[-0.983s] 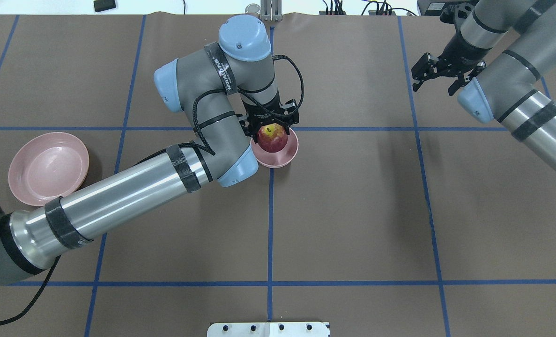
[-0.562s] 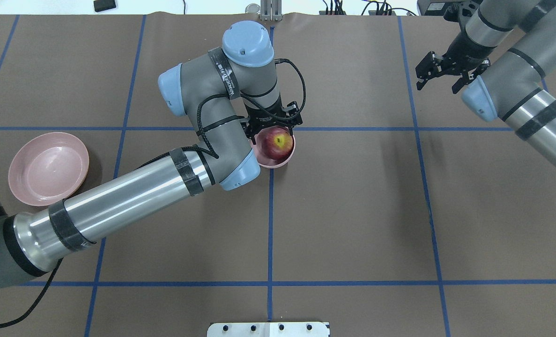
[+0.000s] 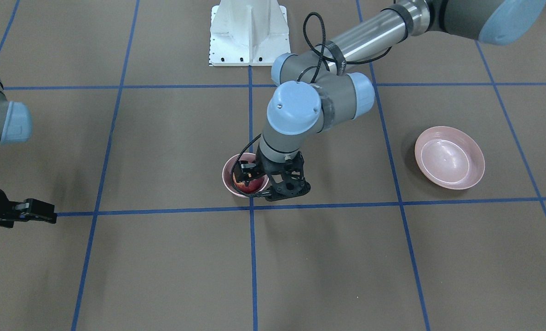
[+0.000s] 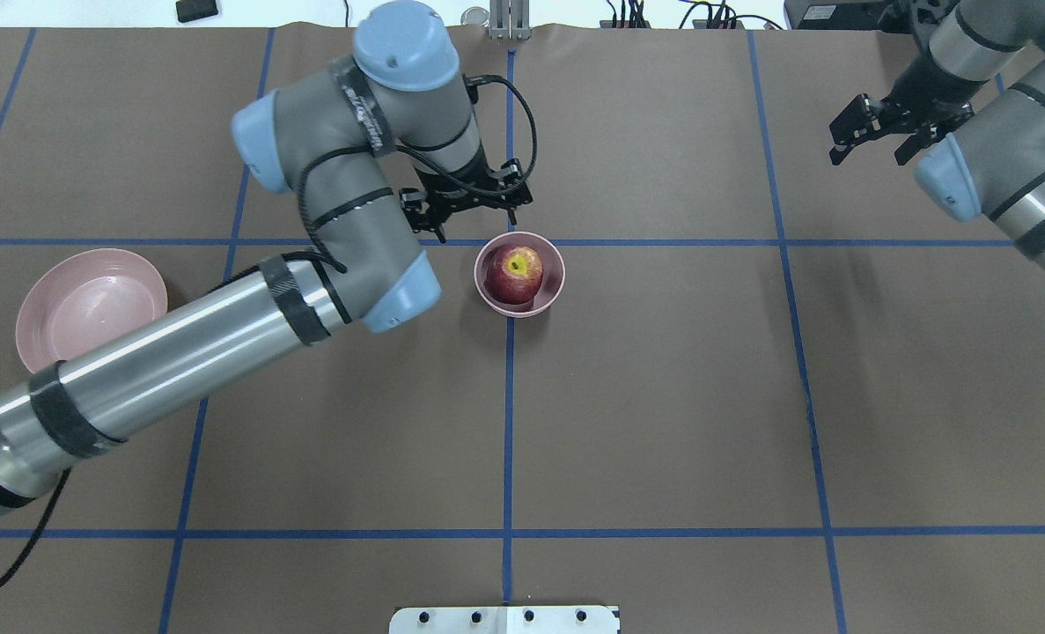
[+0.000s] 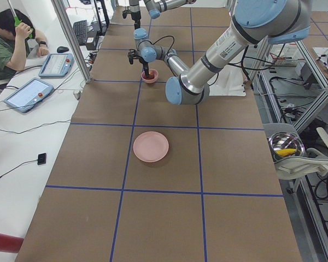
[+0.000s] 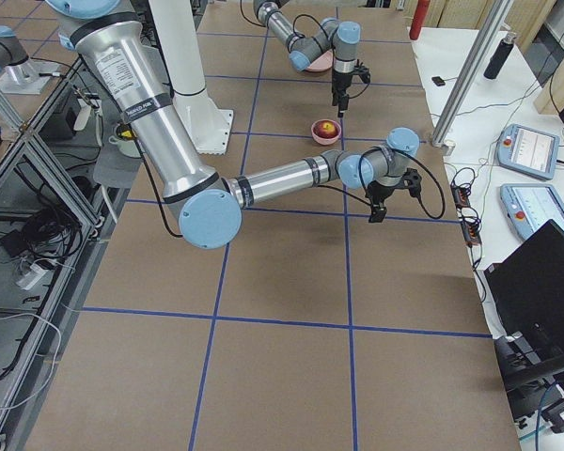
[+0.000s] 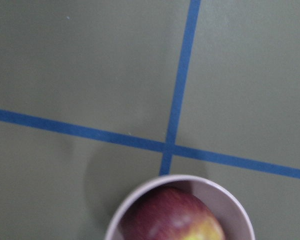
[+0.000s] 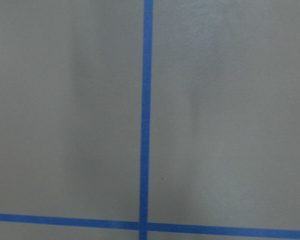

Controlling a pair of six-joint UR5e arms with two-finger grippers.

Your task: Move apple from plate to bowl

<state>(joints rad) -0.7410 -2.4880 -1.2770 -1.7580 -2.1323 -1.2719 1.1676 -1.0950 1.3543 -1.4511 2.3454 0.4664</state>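
Observation:
The dark-red apple (image 4: 513, 271) with its yellow-green stem patch sits inside the small deep pink bowl (image 4: 561, 275) at the table's middle. It also shows in the left wrist view (image 7: 176, 218), low in the frame. My left gripper (image 4: 467, 211) is open and empty, raised just behind and left of the bowl. In the front-facing view the left gripper (image 3: 269, 183) partly hides the apple (image 3: 250, 185) and the bowl (image 3: 226, 177). The wide pink plate (image 4: 91, 317) lies empty at the far left. My right gripper (image 4: 874, 141) is open and empty at the far right.
A white mounting base (image 4: 504, 619) sits at the table's near edge. Blue tape lines (image 4: 508, 423) grid the brown table. My left arm's forearm (image 4: 179, 361) stretches across the left half, close beside the plate. An operator (image 5: 5, 41) sits off the table's far side.
My left gripper let go of the apple, which now rests in the bowl, and moved up and back-left away from it. My right arm drew back toward the right.

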